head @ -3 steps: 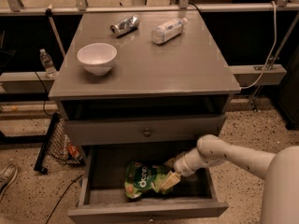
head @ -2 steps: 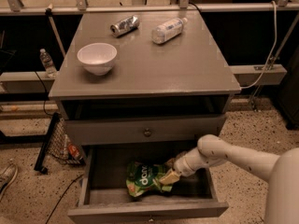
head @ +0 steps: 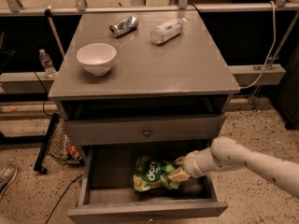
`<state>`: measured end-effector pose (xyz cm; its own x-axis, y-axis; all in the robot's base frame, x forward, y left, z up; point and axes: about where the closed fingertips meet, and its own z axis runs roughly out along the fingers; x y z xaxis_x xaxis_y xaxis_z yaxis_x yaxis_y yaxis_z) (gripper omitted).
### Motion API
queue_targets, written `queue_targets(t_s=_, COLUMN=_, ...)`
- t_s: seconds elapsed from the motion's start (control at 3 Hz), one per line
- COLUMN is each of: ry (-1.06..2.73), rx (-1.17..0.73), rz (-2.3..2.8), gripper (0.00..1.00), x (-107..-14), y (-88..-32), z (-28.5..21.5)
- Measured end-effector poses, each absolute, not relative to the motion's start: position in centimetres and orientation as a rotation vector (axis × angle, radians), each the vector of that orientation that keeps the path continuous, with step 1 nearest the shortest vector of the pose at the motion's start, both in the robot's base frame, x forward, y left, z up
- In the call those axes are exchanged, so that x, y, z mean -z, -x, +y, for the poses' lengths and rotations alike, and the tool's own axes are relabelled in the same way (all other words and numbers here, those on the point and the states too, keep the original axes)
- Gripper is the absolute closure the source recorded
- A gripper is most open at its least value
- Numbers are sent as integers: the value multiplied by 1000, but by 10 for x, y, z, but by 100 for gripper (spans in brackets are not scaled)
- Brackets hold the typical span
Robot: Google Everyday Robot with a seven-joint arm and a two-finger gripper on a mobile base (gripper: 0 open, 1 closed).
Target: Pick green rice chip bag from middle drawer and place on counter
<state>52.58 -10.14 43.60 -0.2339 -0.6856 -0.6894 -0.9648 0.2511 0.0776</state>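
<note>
The green rice chip bag (head: 150, 174) lies crumpled in the open middle drawer (head: 98, 190), right of its centre, with the white lettering facing up. My gripper (head: 179, 171) reaches in from the right on a white arm and is shut on the bag's right edge. The bag looks slightly raised at that side. The grey counter (head: 187, 69) is the cabinet top above the drawer.
On the counter stand a white bowl (head: 96, 58), a crushed can (head: 124, 26) and a clear plastic bottle (head: 167, 30). A closed drawer front with a brass knob (head: 146, 132) sits above the open drawer. A water bottle (head: 46, 63) and a wire basket (head: 63, 146) are at the left.
The bag has bunched up and shifted slightly up and right with my gripper closed on its right edge. The arm has moved up a little.
</note>
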Motion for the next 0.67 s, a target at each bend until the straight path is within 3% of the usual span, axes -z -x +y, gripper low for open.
queue_targets(t_s=0.33, ry=1452, rx=-645, rz=1947, gripper=100, x=-486, y=-515, z=-145)
queue_targets(t_s=0.67, ry=1452, rx=-645, rz=1947, gripper=100, x=-486, y=-515, z=-145)
